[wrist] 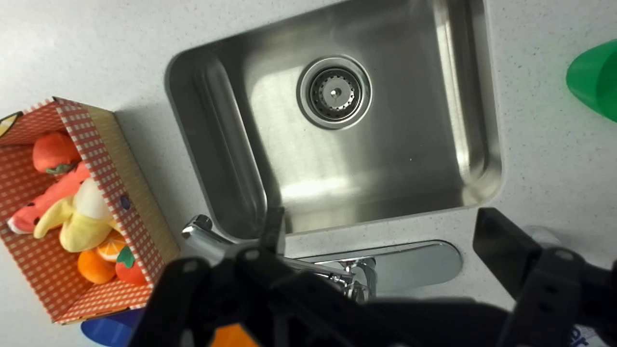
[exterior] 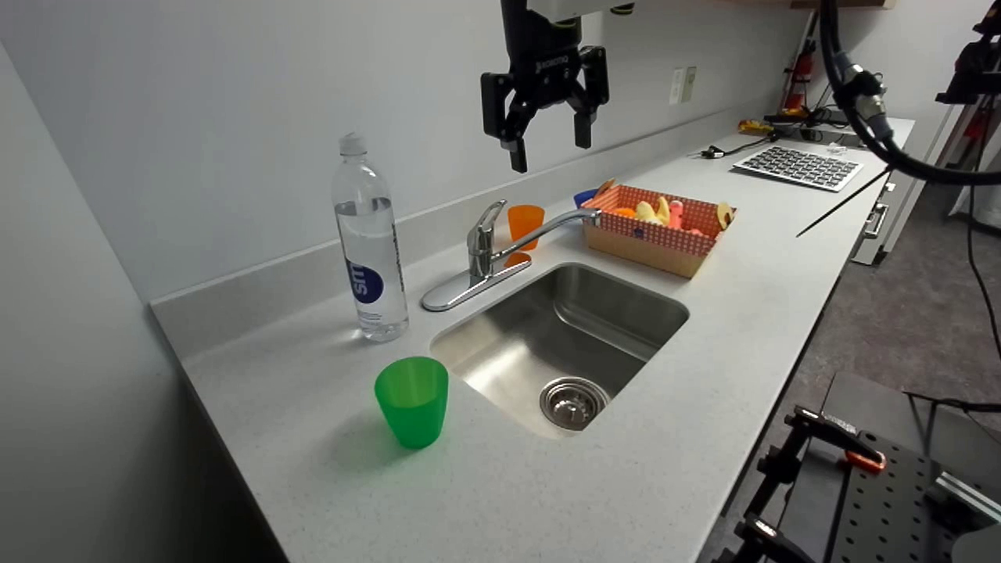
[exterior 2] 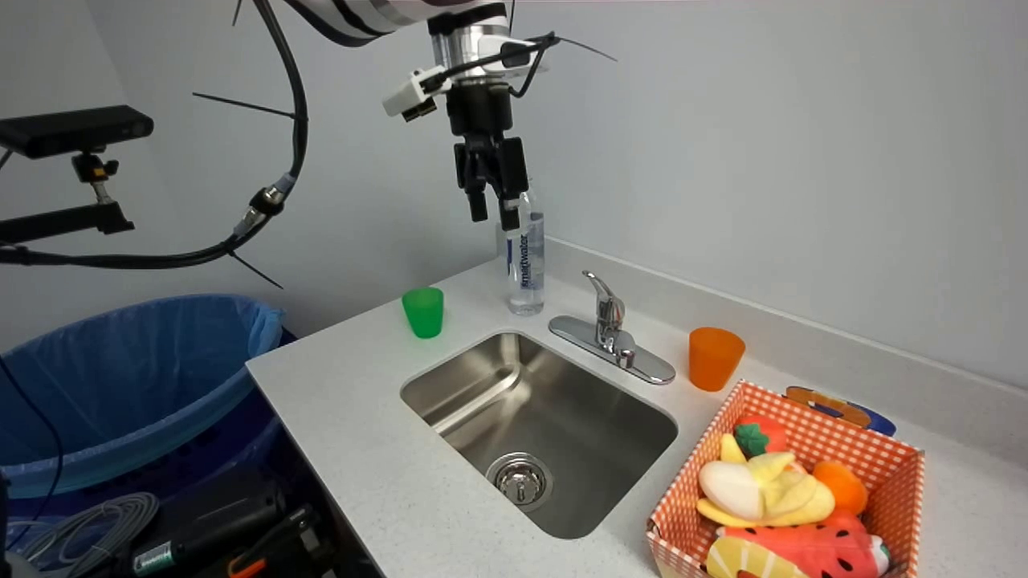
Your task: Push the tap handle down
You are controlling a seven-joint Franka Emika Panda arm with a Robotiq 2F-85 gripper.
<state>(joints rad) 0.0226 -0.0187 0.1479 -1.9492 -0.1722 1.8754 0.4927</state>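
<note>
The tap handle [exterior: 491, 214] is a short chrome lever on top of the silver faucet body [exterior: 481, 254]; it tilts upward. It also shows in an exterior view [exterior 2: 597, 282], raised above the faucet body [exterior 2: 608, 321]. My gripper [exterior: 550, 151] is open and empty, pointing down, in the air above the faucet and apart from it. It also hangs high in an exterior view [exterior 2: 495, 215]. In the wrist view my gripper [wrist: 381, 225] has its fingers spread wide; the faucet body [wrist: 364, 277] shows partly between them, and the handle is largely hidden behind the gripper.
A water bottle [exterior: 371, 258] stands beside the faucet. A green cup [exterior: 412, 403] is near the sink [exterior 2: 538, 433]. An orange cup [exterior 2: 715, 359] is behind the spout [exterior: 547, 228]. A checked basket [exterior 2: 891, 498] holds soft toy fruit. The wall [exterior 2: 771, 160] rises behind the faucet.
</note>
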